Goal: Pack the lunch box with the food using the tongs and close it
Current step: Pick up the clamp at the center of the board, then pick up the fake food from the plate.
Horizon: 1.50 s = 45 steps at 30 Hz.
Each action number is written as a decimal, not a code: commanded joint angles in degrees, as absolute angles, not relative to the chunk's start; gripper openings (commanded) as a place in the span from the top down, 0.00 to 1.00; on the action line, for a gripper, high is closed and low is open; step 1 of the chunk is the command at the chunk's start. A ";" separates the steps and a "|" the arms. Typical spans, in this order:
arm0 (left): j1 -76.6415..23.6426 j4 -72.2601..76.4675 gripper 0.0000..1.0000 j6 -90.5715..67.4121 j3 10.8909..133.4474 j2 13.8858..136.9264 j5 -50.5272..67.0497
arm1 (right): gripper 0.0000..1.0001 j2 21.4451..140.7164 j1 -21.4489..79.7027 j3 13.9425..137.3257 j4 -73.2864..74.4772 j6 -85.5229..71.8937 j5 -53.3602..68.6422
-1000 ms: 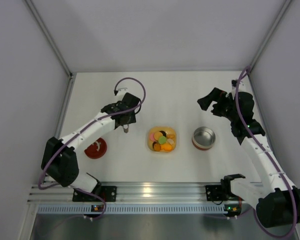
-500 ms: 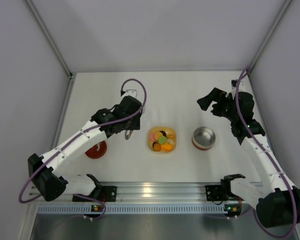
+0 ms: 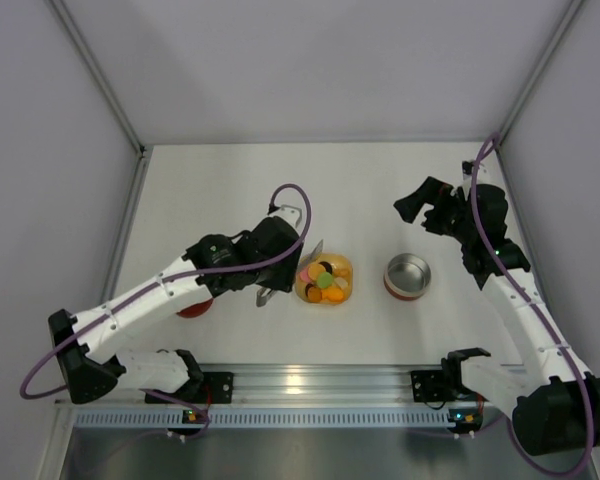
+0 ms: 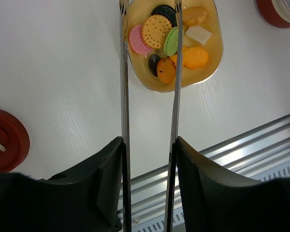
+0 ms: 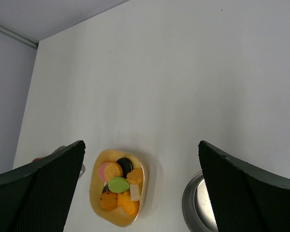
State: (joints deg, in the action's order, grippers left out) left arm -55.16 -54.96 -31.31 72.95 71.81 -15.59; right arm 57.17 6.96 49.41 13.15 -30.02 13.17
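Note:
My left gripper [image 3: 278, 264] [image 4: 149, 141] is shut on the tongs [image 4: 124, 96] [image 3: 264, 297], one silver arm against each finger. The tong arms stay apart and reach over the yellow dish [image 4: 213, 58] [image 3: 302, 291]. One runs along its left rim, the other crosses the food [image 4: 169, 41] [image 3: 325, 278] [image 5: 118, 186], with nothing pinched. The lunch box [image 3: 408, 275] [image 5: 199, 205] stands right of the dish, steel and showing no food inside. Its red lid [image 4: 5, 140] [image 3: 192, 308] lies left, partly under my left arm. My right gripper [image 3: 426, 210] [image 5: 141, 145] hangs open, high behind the lunch box.
The aluminium rail [image 3: 310, 382] [image 4: 241, 154] runs along the near table edge, close below the tongs' joined end. Grey walls [image 3: 70, 180] close in the left, back and right sides.
My left arm has swung right and nearer with the tongs, from the table left of the dish to over it. The lid is now more covered. The right arm has not moved.

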 commanded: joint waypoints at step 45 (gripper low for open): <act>-60.91 -47.64 0.51 -29.27 66.45 78.66 -10.11 | 0.00 55.90 6.94 48.52 12.83 -29.44 12.74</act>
State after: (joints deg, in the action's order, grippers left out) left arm -60.75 -50.46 -29.98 66.85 77.84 -10.33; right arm 57.04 6.98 48.42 13.28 -30.04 13.15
